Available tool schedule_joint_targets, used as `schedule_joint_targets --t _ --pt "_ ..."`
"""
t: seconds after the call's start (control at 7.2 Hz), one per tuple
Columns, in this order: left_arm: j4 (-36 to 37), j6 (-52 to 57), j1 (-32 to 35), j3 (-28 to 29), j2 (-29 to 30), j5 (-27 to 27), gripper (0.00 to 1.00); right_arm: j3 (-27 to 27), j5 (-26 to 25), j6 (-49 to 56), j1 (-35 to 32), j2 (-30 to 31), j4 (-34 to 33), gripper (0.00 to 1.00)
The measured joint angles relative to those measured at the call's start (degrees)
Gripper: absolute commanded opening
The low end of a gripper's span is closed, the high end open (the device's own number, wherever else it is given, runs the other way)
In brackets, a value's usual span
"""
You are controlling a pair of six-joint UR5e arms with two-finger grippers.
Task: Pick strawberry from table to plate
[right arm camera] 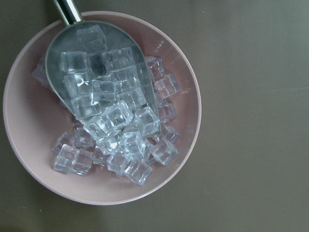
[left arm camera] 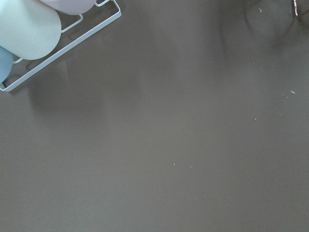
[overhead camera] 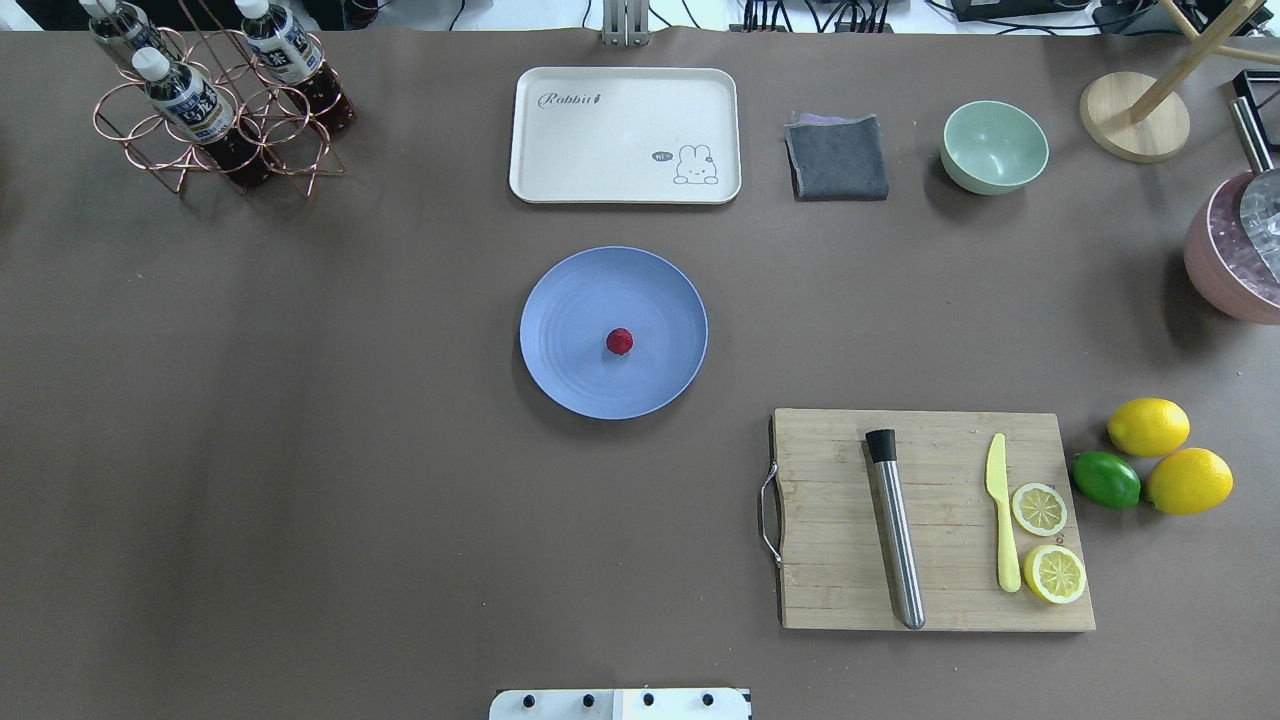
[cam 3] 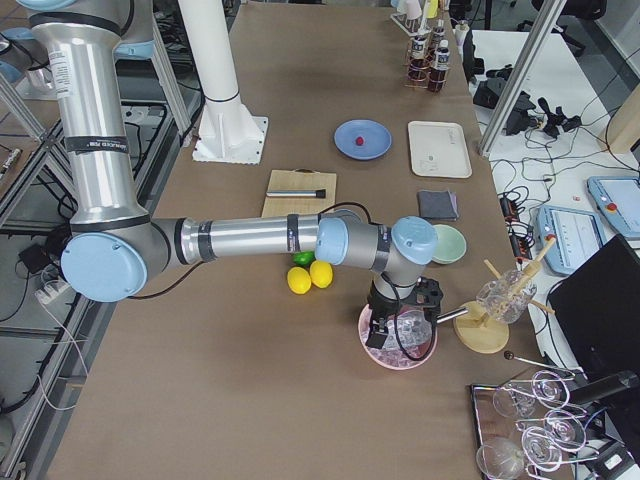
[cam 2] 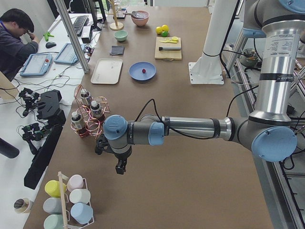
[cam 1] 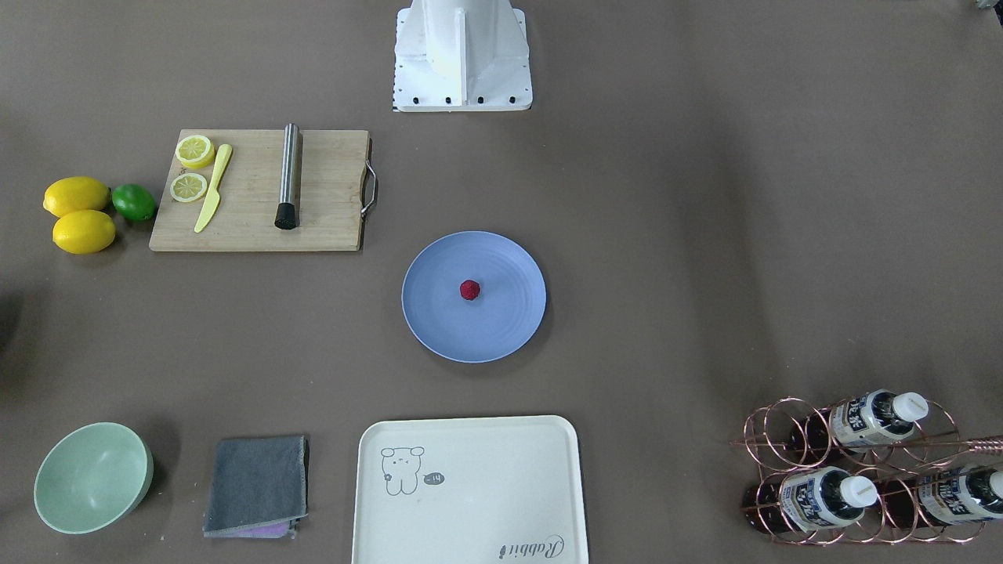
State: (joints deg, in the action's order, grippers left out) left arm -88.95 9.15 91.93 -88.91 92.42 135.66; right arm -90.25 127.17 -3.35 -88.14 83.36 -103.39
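Since the strawberry [cam 1: 469, 290] sits near the middle of the plate [cam 1: 439, 313], job looks done. Left claw [cam 2: 121, 167] hangs over bare tabletop [cam 2: 190, 191], right claw [cam 3: 385, 328] over an ice bowl [right arm camera: 24, 145], both well clear, prob. parked; can't tell whether either's released or clenched.

The plate [overhead camera: 570, 300] lies mid-tabletop [overhead camera: 300, 450] with bare surface on every side, open from above. The widest free stretch runs from it to the left edge and along the robot's edge. The cream tray [overhead camera: 620, 110] lies near it toward the operators' edge, and the cutting board [overhead camera: 830, 520] toward the robot's right. A bottle rack [overhead camera: 262, 118] stands tall in the operators' right corner. A pink ice bowl [overhead camera: 1225, 270] and a wooden stand [overhead camera: 1133, 115] crowd the opposite corner.
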Motion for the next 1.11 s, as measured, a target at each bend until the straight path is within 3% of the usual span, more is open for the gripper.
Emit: schedule_joint_targets --t 1.11 --pt "-0.61 0.16 0.19 -0.55 -2.70 0.33 0.98 -0.47 0.31 -0.06 1.77 0.57 2.07 1.00"
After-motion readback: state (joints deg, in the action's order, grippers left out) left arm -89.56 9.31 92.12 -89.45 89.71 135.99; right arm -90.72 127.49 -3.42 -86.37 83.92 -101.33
